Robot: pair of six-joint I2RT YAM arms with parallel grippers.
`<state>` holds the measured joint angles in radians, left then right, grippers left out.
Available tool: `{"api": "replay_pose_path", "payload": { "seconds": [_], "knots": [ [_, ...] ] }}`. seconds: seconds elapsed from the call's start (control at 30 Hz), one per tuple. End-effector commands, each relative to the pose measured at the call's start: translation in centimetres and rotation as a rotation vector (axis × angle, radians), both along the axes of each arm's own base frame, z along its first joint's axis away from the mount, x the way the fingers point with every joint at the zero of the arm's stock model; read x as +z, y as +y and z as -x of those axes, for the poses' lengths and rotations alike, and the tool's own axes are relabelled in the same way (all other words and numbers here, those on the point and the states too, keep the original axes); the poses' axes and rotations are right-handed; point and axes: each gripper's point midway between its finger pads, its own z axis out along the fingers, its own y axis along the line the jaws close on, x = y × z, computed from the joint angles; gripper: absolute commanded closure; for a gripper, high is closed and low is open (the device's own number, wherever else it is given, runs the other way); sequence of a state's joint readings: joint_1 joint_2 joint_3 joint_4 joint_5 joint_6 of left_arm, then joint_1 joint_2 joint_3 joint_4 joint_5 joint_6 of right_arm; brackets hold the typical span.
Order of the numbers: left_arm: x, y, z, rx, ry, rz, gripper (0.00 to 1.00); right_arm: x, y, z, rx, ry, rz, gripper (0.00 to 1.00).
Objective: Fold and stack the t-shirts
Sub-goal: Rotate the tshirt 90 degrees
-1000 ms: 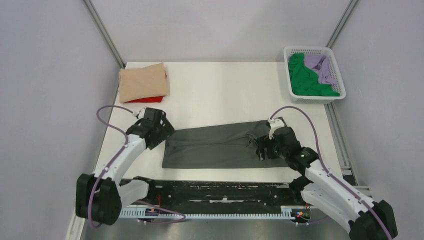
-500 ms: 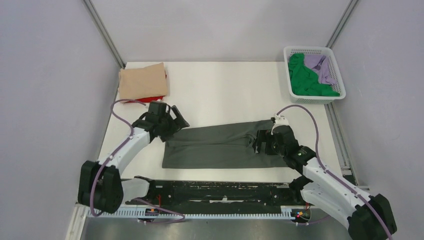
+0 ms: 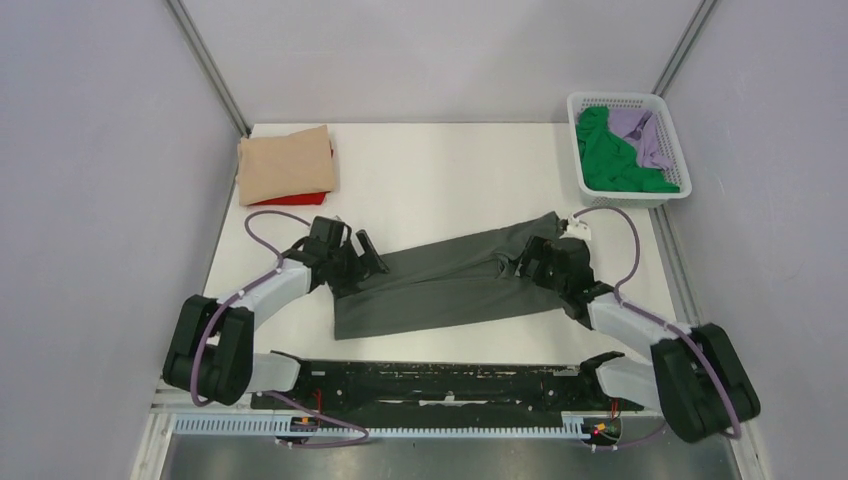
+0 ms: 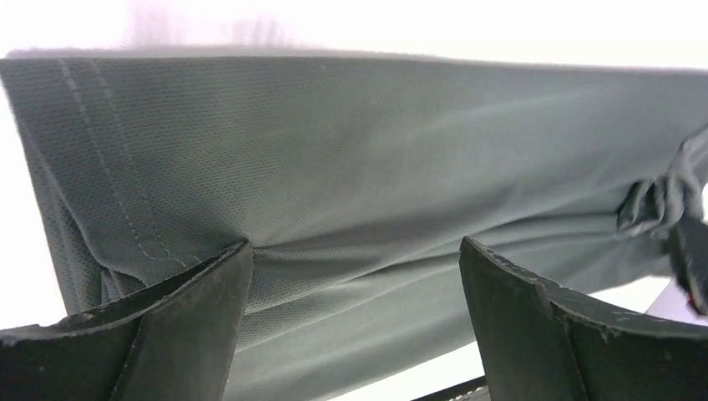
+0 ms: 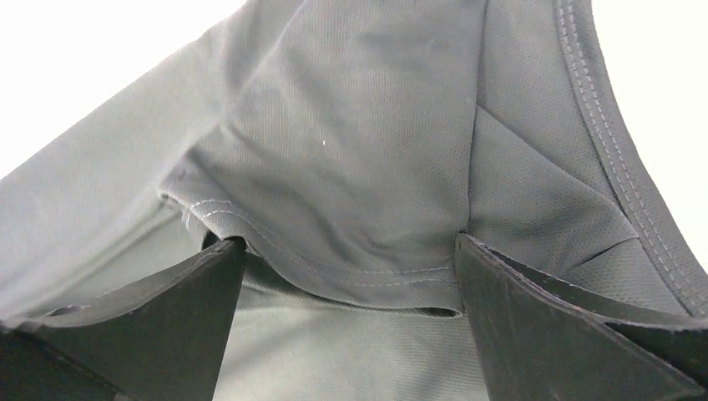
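Note:
A dark grey t-shirt [image 3: 440, 285] lies folded into a long strip across the near middle of the table, tilted with its right end farther back. My left gripper [image 3: 365, 260] is low over the strip's left end, jaws wide open, the grey cloth [image 4: 376, 150] spanning between the fingers [image 4: 355, 245]. My right gripper [image 3: 528, 268] is open over the right end, straddling a hemmed fold of the cloth [image 5: 359, 125] between its fingers [image 5: 349, 241]. A folded tan t-shirt [image 3: 285, 165] lies on a red one [image 3: 292, 199] at the back left.
A white lattice basket [image 3: 665, 110] at the back right holds a green t-shirt [image 3: 608, 160] and a lilac one [image 3: 645, 135]. Grey walls close in the table on both sides. A black rail [image 3: 440, 375] runs along the near edge.
Both grippers opened wide and moved lower onto the ends of the grey strip. The strip has skewed, its right end shifting toward the back.

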<state>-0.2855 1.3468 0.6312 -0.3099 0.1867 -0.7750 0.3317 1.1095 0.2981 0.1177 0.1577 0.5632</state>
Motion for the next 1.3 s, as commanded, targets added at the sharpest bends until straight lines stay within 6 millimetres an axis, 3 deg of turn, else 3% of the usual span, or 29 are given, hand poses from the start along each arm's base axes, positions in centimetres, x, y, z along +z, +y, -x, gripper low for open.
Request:
{"api": "replay_pose_path", "payload": {
  "seconds": [0.0, 0.2, 0.27, 0.33, 0.47, 0.6, 0.67, 0.73, 0.8, 0.93, 1.1, 1.27],
  "knots": [
    [-2.0, -0.9, 4.4, -0.080, 0.073, -0.014, 0.00, 0.1, -1.0, -5.2, -0.024, -0.052, 0.089, 0.02],
    [-1.5, -3.1, 5.4, -0.100, 0.021, 0.040, 0.00, 1.7, 2.2, -16.4, 0.114, -0.114, 0.161, 0.02],
    [-0.9, -4.2, 4.9, -0.106, -0.010, 0.062, 0.00, 1.2, 4.1, -19.7, 0.187, -0.113, 0.150, 0.02],
    [-0.7, -5.3, 4.5, -0.114, -0.043, 0.083, 0.00, 2.2, 7.2, -23.2, 0.290, -0.149, 0.087, 0.02],
    [-0.6, -7.9, 4.2, -0.129, -0.066, 0.124, 0.00, 1.8, 13.4, -27.3, 0.449, -0.213, -0.047, 0.02],
    [0.3, -11.9, 4.1, -0.175, -0.127, 0.185, 0.00, 1.2, 19.4, -31.0, 0.555, -0.244, -0.041, 0.02],
    [0.4, -13.3, 4.2, -0.184, -0.140, 0.182, 0.00, 0.3, 21.2, -32.4, 0.552, -0.238, 0.016, 0.02],
    [-0.1, -14.2, 4.7, -0.208, -0.126, 0.158, 0.00, 1.0, 22.3, -33.3, 0.548, -0.254, 0.052, 0.02],
    [-0.7, -14.4, 5.5, -0.222, -0.109, 0.132, 0.00, 1.6, 21.7, -33.5, 0.513, -0.269, 0.081, 0.02],
    [-1.1, -14.4, 6.4, -0.234, -0.094, 0.117, 0.00, 3.7, 18.8, -33.7, 0.447, -0.293, 0.207, 0.02],
    [-1.7, -13.4, 7.8, -0.258, -0.067, 0.077, 0.00, 7.4, 14.8, -34.8, 0.357, -0.327, 0.334, 0.02],
    [-1.9, -12.5, 8.6, -0.264, -0.045, 0.049, 0.00, 9.1, 10.1, -34.9, 0.265, -0.311, 0.469, 0.02]
  ]
}}
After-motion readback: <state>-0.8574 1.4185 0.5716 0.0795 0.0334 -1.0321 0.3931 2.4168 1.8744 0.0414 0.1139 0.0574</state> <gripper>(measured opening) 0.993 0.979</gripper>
